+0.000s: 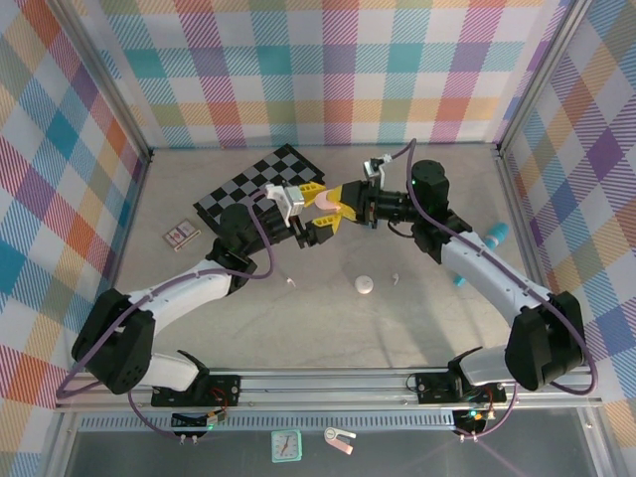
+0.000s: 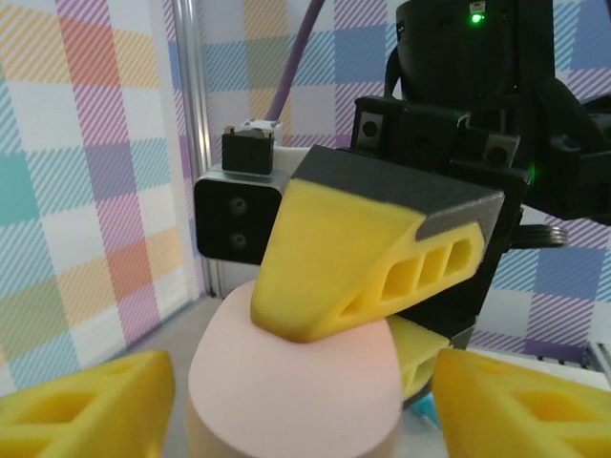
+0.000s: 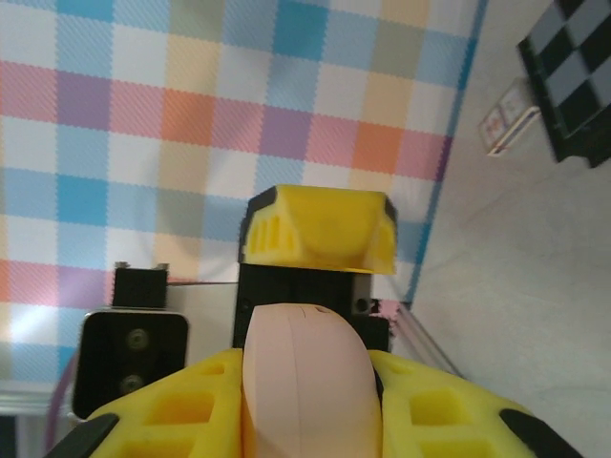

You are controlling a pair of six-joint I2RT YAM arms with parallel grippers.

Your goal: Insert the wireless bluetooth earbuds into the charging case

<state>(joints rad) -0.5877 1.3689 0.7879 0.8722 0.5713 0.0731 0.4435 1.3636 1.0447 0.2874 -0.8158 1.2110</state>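
pinching the pink case, right gripper hovers over open table.

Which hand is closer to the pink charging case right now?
Right. The right hand clamps the pink charging case between its fingers; the left hand straddles it, open, fingers just clear on either side.

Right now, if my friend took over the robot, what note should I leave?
Left end effector: open, with a finger on each side of the pink case, not gripping it.
Right end effector: shut on the pink case, holding it in the air above the table.
Two tiny white bits, probably earbuds, lie on the table beside a round white thing.
Done: pink case lifted.
Left: put the earbuds in the case.
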